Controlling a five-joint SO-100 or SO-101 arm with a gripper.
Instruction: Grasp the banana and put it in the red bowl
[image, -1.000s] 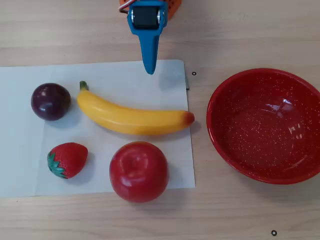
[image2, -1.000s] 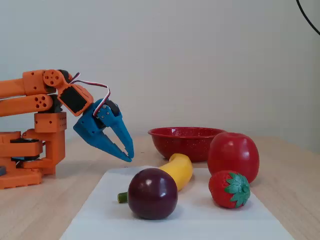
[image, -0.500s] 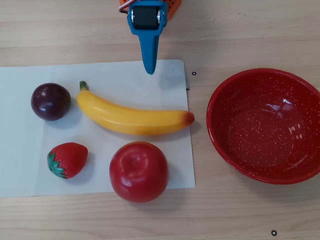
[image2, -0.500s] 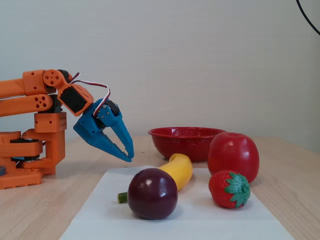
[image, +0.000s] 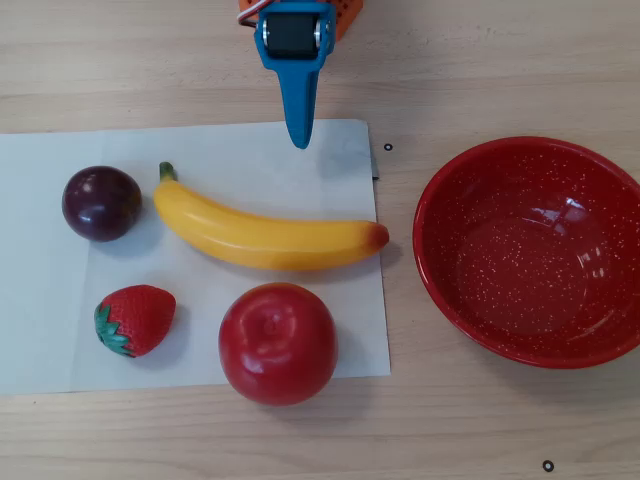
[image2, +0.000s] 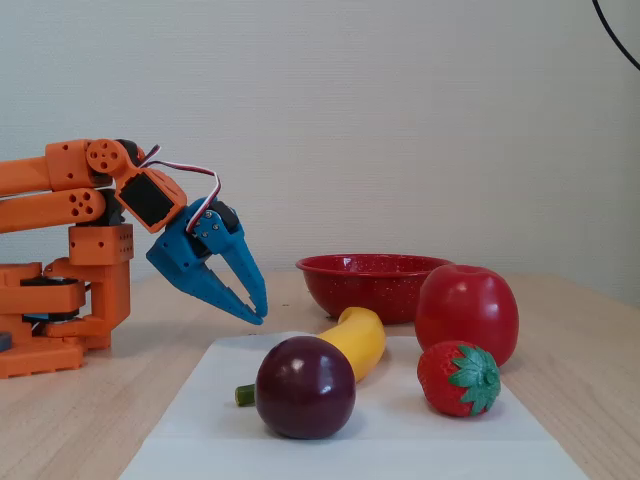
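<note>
The yellow banana (image: 265, 235) lies on a white paper sheet, green stem at the left and reddish tip at the right in the overhead view. In the fixed view the banana (image2: 358, 340) is partly hidden behind a plum. The red speckled bowl (image: 432, 262) stands empty on the table right of the sheet; it is behind the fruit in the fixed view (image2: 370, 275). My blue gripper (image: 299, 138) hangs over the sheet's far edge, short of the banana. Its jaws are together and hold nothing, tips pointing down above the table (image2: 259, 312).
A dark purple plum (image: 101, 203), a strawberry (image: 135, 320) and a red apple (image: 278, 342) lie on the white sheet (image: 40, 300) around the banana. The orange arm base (image2: 60, 300) stands at the left in the fixed view.
</note>
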